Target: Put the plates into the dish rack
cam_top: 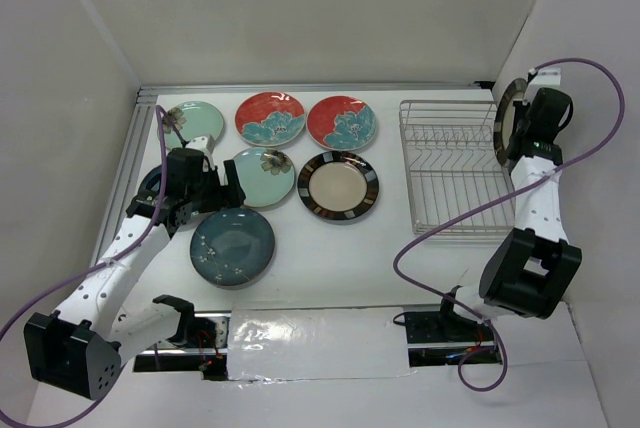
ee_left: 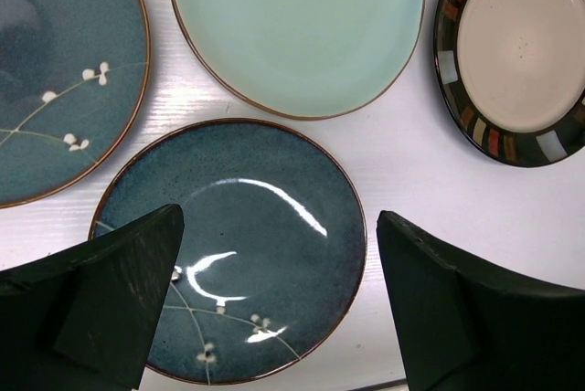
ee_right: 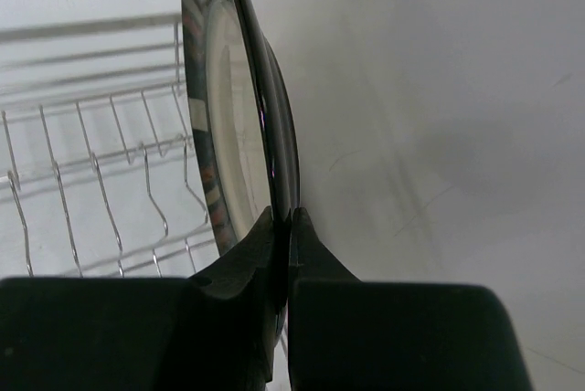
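My right gripper (ee_right: 281,227) pinches the striped-rim plate (ee_right: 228,126) upright by its edge, near the bench's (cam_top: 330,283) far right corner. The dish rack (cam_top: 450,173) lies just left, below it. My left gripper (ee_left: 279,227) hangs spread over a teal plate (ee_left: 242,190).

The table (cam_top: 330,258) bears flat plates (cam_top: 270,118) and the dish rack (cam_top: 450,178).

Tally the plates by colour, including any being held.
Red plates: 2
Mint plates: 2
Teal plates: 2
Striped plates: 2, one in the right gripper
Total: 8
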Robot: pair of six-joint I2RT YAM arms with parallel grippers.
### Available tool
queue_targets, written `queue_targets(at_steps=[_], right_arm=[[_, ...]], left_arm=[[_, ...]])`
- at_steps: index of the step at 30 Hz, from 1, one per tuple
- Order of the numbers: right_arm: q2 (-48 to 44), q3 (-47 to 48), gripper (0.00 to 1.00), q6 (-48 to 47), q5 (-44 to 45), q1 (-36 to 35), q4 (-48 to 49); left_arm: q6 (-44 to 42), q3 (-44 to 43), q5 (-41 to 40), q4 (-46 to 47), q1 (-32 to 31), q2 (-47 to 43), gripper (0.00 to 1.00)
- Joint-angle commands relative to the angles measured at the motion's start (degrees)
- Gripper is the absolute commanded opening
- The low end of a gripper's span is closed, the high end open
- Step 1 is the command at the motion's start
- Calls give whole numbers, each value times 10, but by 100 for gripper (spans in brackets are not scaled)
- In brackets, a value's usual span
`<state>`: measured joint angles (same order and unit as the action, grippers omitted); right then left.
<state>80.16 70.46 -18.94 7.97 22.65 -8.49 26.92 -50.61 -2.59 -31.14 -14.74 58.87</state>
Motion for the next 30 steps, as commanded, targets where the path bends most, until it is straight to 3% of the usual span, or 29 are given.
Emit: queue_targets(at_steps=[1,10,12,13,17,25,30], right_arm=[[-11,-18,0,-8,-6,4,124],[8,-31,3,23,-47,4,118],[15,-25,14,40,-47,4,113],[22,-17,25,46,-47,4,108],[35,-2,54,72,-47,4,91],[29,68,69,91,40,-48,49],[9,147,74,160,12,-130,-47]], left_arm=[[-14,1,13,31,-2,-8,100],[-14,1,19,31,-2,-3,100],[-14,1,24,36,-2,-2,100],[-14,1,24,36,-2,-2,100],[-14,6,29,36,-2,-8,100],[-20,6,56,42,-2,-8,100],[-26,6,81,48,-2,8,100]])
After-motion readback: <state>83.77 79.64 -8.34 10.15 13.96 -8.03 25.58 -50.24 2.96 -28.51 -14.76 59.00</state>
